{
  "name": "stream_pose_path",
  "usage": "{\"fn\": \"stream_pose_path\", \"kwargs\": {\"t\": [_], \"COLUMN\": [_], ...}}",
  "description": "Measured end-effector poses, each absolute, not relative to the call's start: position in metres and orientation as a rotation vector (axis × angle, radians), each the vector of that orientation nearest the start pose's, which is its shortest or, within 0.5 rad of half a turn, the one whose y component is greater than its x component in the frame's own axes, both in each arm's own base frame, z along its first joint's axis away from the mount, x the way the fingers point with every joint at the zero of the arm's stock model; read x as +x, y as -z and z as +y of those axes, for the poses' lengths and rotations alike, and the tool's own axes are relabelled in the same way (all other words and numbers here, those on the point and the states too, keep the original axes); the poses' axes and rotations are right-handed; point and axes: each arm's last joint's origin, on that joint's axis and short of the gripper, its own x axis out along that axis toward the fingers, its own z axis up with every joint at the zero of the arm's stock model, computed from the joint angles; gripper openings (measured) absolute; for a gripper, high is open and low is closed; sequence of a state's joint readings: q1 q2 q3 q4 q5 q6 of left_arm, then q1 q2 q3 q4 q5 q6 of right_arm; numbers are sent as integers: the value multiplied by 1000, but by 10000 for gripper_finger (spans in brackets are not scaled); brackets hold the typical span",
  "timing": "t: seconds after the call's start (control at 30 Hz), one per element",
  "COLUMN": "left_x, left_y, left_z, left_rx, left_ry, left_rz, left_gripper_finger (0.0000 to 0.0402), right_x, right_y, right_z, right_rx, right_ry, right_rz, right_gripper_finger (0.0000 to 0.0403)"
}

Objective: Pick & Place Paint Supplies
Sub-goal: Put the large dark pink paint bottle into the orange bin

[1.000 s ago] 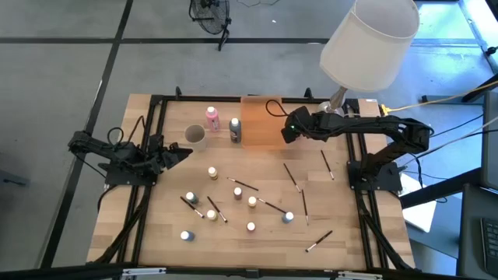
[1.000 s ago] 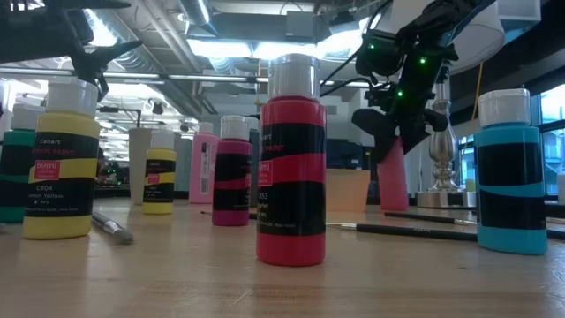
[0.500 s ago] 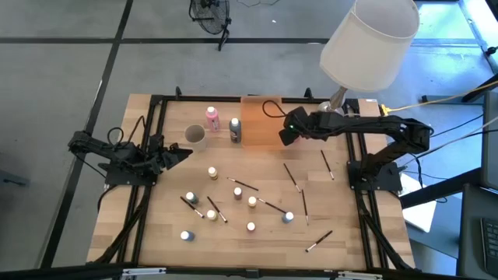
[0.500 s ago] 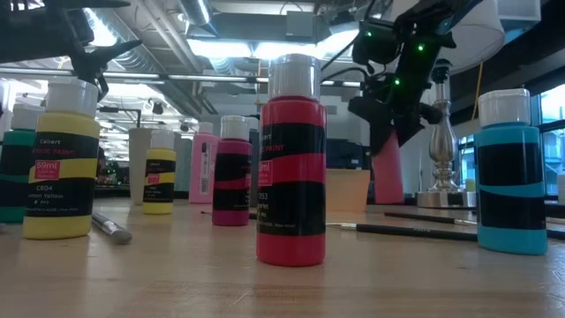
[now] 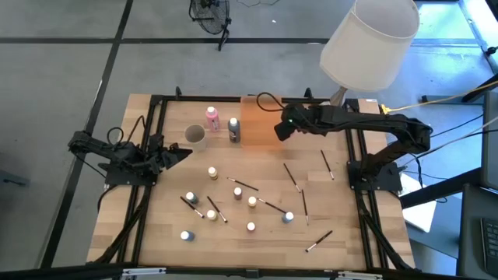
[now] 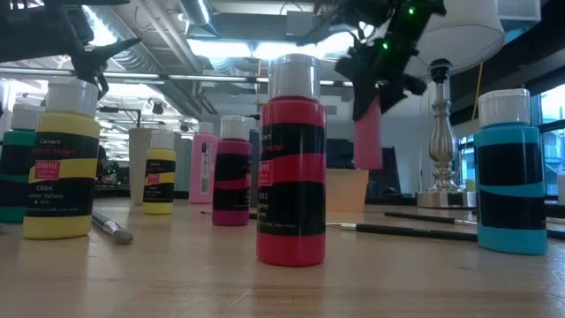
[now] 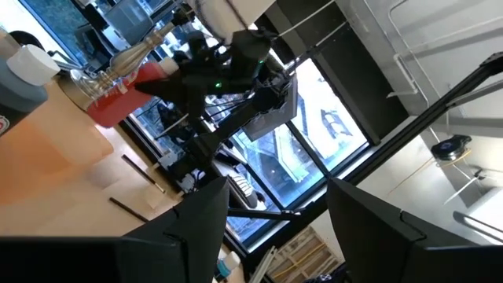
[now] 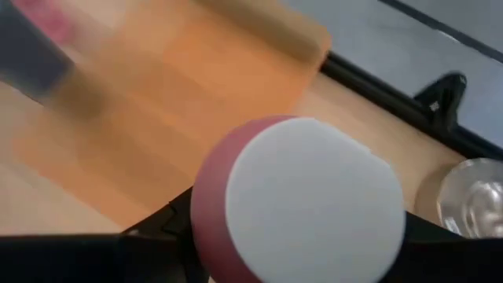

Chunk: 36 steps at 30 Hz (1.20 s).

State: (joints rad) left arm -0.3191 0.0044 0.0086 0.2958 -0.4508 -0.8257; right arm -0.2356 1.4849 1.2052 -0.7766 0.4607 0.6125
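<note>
the left gripper [image 5: 180, 153] waits at about nine o'clock on the table [image 5: 156, 233], its fingers [image 7: 206, 212] spread apart and holding nothing. going right, a pale cup [image 5: 194, 137], a pink bottle [image 5: 212, 117] and a dark bottle [image 5: 235, 130] stand near eleven o'clock, and small capped bottles [image 5: 212, 172] and thin brushes [image 5: 243, 184] lie scattered from the centre toward six o'clock. just right of the dark bottle, at twelve o'clock, sits a translucent orange bin [image 5: 257, 124]. the right gripper [image 5: 285, 129] hovers over the bin's right edge, clamped on a pink white-capped bottle [image 8: 299, 200] that hangs cap-up, clear of the table, in the low view [image 6: 368, 132]. farther right, toward one o'clock, stands the lamp [image 5: 369, 43]. this looks like the carry step of placing one bottle, with most supplies not yet gathered. the next move probably calls for bringing the bottle fully over the bin, lowering it inside the walls, then parting the fingers without clipping the rim.
</note>
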Motion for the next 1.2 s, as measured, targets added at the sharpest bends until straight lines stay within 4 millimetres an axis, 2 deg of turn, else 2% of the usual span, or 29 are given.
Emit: {"fn": "stream_pose_path", "kwargs": {"t": [0.2,0.37,0.63,0.8,1.2], "left_x": [90,90,90,90,90], "left_y": [-193,-193,-193,-193,-193], "left_z": [-17,-17,-17,-17,-17], "left_rx": [-929,-927,-925,-925,-925], "left_ry": [6,20,18,18,13], "left_rz": [-312,-306,-301,-300,-302], "left_gripper_finger": [212,213,212,214,213], "right_x": [290,294,307,315,330], "right_y": [-294,-305,-315,-307,-271], "right_z": [-79,-80,-86,-98,-135], "right_rx": [389,355,346,348,339], "right_ry": [909,895,825,814,874], "right_rz": [777,744,598,601,677], "right_gripper_finger": [201,201,201,201,201]}}
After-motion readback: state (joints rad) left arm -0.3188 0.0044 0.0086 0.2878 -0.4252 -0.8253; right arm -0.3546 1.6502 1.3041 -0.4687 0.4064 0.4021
